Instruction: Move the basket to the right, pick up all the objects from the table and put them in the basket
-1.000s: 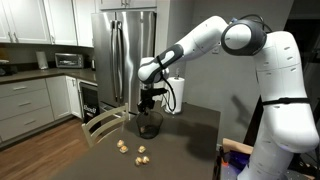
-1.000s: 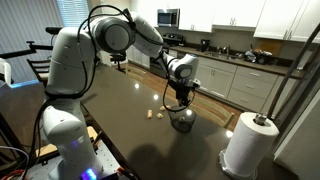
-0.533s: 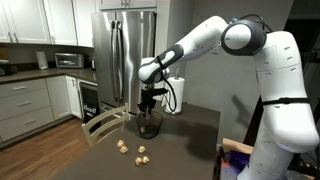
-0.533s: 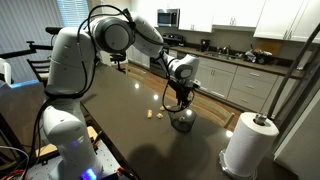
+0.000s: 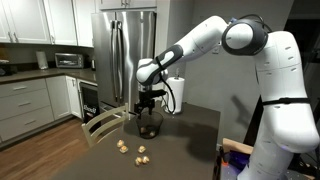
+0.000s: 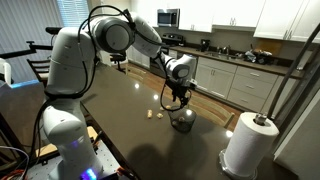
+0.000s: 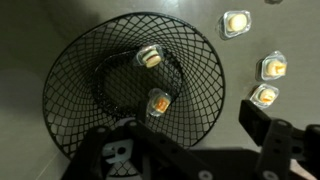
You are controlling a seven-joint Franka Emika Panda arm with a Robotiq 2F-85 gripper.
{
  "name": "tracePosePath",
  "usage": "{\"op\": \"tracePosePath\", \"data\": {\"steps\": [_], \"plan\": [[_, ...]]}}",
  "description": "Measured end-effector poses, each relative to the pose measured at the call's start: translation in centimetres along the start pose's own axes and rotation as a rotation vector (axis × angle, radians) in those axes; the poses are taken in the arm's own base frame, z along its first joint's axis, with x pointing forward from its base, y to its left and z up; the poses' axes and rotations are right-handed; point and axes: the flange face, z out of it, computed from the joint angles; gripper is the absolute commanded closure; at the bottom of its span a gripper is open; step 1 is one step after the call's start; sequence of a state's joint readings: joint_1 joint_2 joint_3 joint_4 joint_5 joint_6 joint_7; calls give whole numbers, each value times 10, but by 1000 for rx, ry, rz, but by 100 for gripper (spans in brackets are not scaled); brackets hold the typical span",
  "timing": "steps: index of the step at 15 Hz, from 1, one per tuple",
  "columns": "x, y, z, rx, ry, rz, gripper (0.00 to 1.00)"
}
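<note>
The dark wire-mesh basket (image 5: 149,127) (image 6: 182,120) stands on the dark table (image 5: 190,140) (image 6: 120,110), directly under my gripper (image 5: 148,104) (image 6: 180,98). In the wrist view the basket (image 7: 80,60) fills the left and holds two pale tan objects (image 7: 148,57) (image 7: 158,100). Three more objects (image 7: 236,22) (image 7: 272,67) (image 7: 264,96) lie on the table just outside its rim. My gripper (image 7: 178,130) is open and empty, one finger (image 7: 262,128) outside the rim. In an exterior view the loose objects (image 5: 140,153) lie in front of the basket.
A pale wooden chair (image 5: 105,125) stands at the table's edge near the loose pieces. A white paper-towel roll (image 6: 250,143) stands on the table. A steel fridge (image 5: 125,50) and kitchen counters (image 6: 240,70) lie behind.
The jaws have opened above the basket and the hand has stayed at the same height. The basket and the loose pieces on the table have stayed put.
</note>
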State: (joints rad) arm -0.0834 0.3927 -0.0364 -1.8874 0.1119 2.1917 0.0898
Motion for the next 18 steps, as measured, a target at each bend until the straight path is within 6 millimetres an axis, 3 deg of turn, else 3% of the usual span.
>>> {"op": "tracePosePath", "data": {"steps": [10,18], "plan": [[-36,-76,26,-20,-45,-231,0],[-59,-97,42,-62,-65,-340,0]]}}
